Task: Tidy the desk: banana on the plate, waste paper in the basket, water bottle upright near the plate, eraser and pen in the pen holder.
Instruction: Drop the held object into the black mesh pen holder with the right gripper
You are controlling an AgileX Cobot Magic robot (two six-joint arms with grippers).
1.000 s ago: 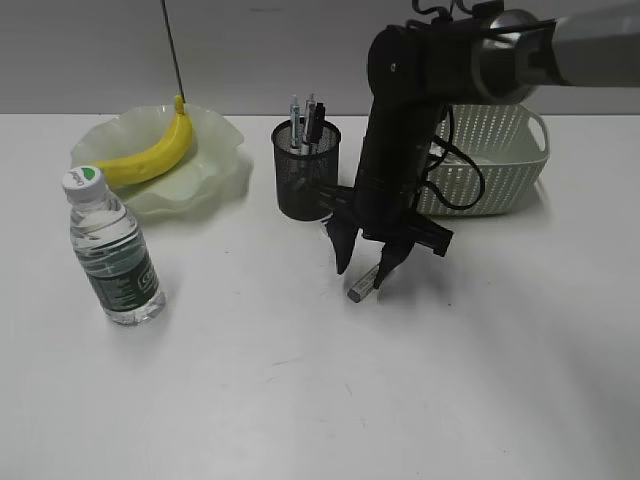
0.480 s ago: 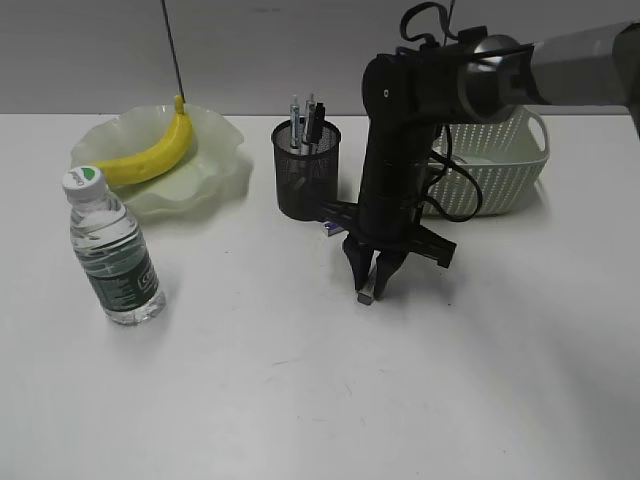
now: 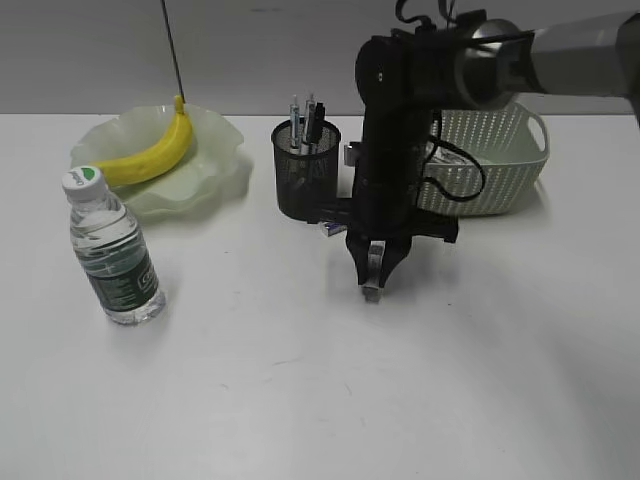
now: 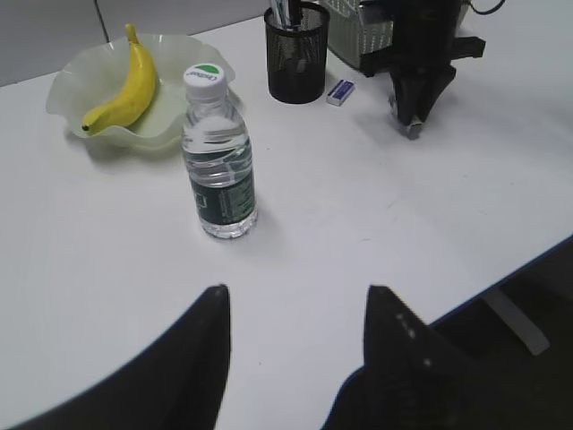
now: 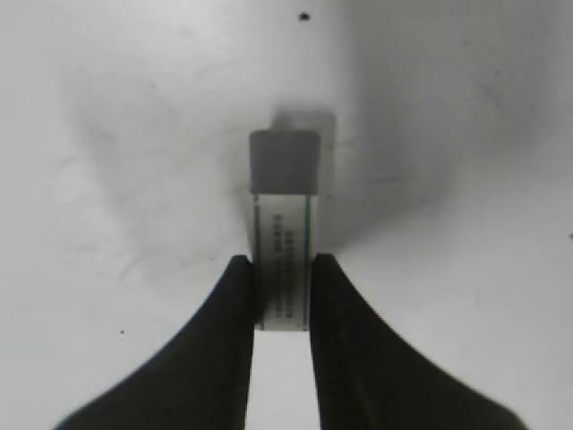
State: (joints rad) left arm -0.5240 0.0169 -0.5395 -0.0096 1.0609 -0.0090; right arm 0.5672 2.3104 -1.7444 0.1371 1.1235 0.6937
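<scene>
Right hand [image 3: 372, 272] is closed on the eraser [image 5: 284, 224]: a small rectangular block, grey end plus white printed sleeve, pinched across its narrow width between both fingers [image 5: 224, 340]. The grey end pokes out below the fingertips, at or just above the table [image 3: 300, 400]; contact cannot be told.

Handling, judged: light, stiff enough for a firm pinch, rubber end grippy, sleeve likely smoother. A grip across the sleeve near mid-length looks sound, though the block may pivot if knocked.

Pen holder [image 3: 306, 168] stands just left of and behind the hand, pens already inside, so the free opening is small. A second small white-and-blue block [image 4: 340, 90] lies by its base. Basket [image 3: 495, 160] sits behind the arm. Far left of the hand: water bottle [image 3: 110, 250] upright, banana [image 3: 160, 150] on the plate [image 3: 215, 175].

Table is plain white, flat, hard, with open room in front of the hand. Left hand [image 4: 295, 313] hangs half open, empty, well clear.
</scene>
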